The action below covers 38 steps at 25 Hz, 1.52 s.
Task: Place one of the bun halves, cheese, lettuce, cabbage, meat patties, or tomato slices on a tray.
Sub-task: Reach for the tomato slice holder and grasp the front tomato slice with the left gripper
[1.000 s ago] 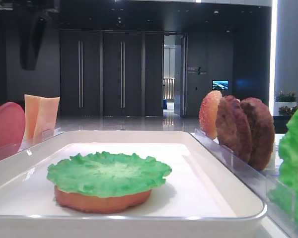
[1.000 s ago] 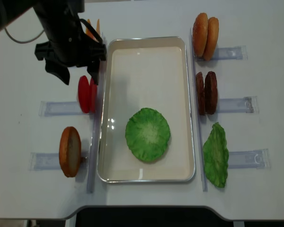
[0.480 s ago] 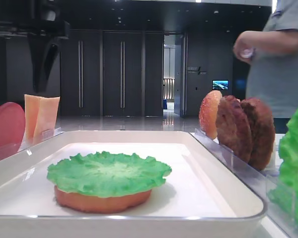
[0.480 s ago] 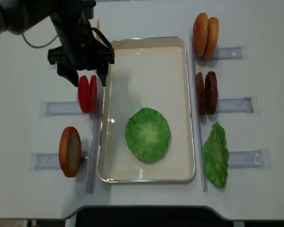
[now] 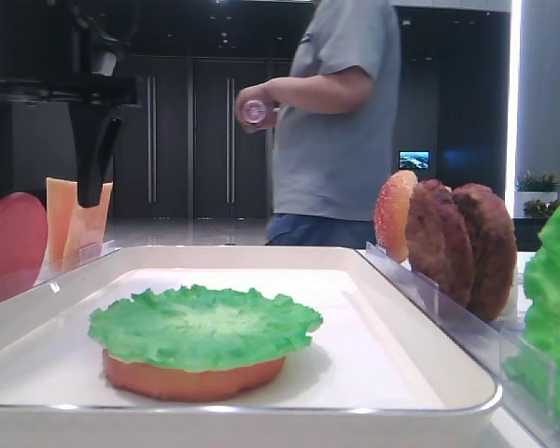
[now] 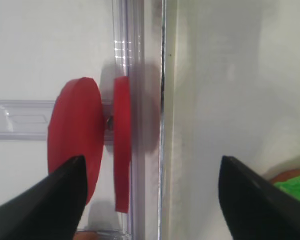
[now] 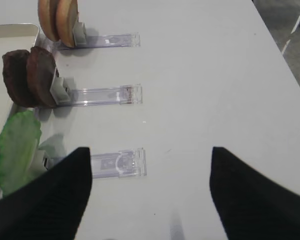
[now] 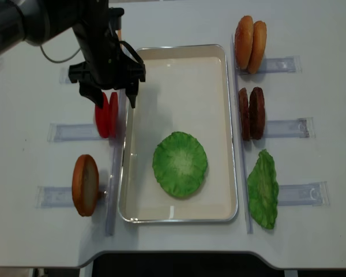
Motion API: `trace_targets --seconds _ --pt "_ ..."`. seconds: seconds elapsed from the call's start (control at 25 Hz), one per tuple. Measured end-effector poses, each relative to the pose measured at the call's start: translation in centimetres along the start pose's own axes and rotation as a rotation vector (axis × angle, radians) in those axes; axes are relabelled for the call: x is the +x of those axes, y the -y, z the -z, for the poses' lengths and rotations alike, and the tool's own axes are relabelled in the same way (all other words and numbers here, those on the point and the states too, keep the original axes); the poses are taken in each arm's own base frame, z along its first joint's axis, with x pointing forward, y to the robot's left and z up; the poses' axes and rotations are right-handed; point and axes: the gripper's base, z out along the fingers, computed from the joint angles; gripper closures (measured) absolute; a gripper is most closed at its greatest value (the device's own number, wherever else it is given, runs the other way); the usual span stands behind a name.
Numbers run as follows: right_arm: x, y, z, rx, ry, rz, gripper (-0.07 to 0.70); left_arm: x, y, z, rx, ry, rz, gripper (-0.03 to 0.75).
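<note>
Fingers (image 6: 250, 200) of your left gripper (image 8: 111, 97) stand wide apart and hold nothing; in the left wrist view they frame the scene at 7 and 5 o'clock, with the tomato slices (image 6: 90, 150) standing on edge between them toward the left; the nearer slice sits just beside the rim of the tray (image 6: 162, 125). Seen from above, your left gripper hangs over the tomato slices (image 8: 105, 115), which stand at 9 o'clock of the tray (image 8: 179, 49) in a clear holder (image 8: 75, 132). Fingers of your right gripper (image 7: 147, 195) are likewise spread wide and empty, out of the overhead view, off to the near right of the tray. On the tray, toward 6 o'clock, a lettuce leaf (image 8: 180, 164) lies flat on a bun half (image 5: 191, 378); a second lettuce leaf (image 8: 263, 190) stands at 4 o'clock outside the rim. The meat patties (image 8: 251, 113) stand on edge at 3 o'clock; two bun halves (image 8: 250, 36) at 1 o'clock; another bun half (image 8: 85, 184) at 8 o'clock. The cheese (image 5: 77, 221) stands at 11 o'clock, partly hidden by your arm in the overhead view. A person in a grey shirt (image 5: 341, 121) stands beyond the table.
</note>
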Motion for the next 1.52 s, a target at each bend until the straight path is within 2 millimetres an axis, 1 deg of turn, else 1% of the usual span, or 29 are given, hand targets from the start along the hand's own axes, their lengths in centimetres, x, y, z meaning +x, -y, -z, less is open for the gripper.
trace_targets --seconds 0.24,0.6,0.76,1.52 --pt "0.0 0.0 0.0 0.000 0.000 0.000 0.155 -0.3 0.2 -0.4 0.006 0.007 0.000 0.093" --pt "0.0 0.0 0.0 0.000 0.000 0.000 0.155 -0.4 0.5 -1.7 -0.001 -0.024 0.000 0.106" --pt "0.0 0.0 0.0 0.000 0.000 0.000 0.155 -0.4 0.6 -2.2 -0.004 -0.036 0.000 0.147" --pt "0.0 0.0 0.0 0.000 0.000 0.000 0.155 -0.2 0.2 -2.2 -0.048 -0.063 -0.034 0.398"
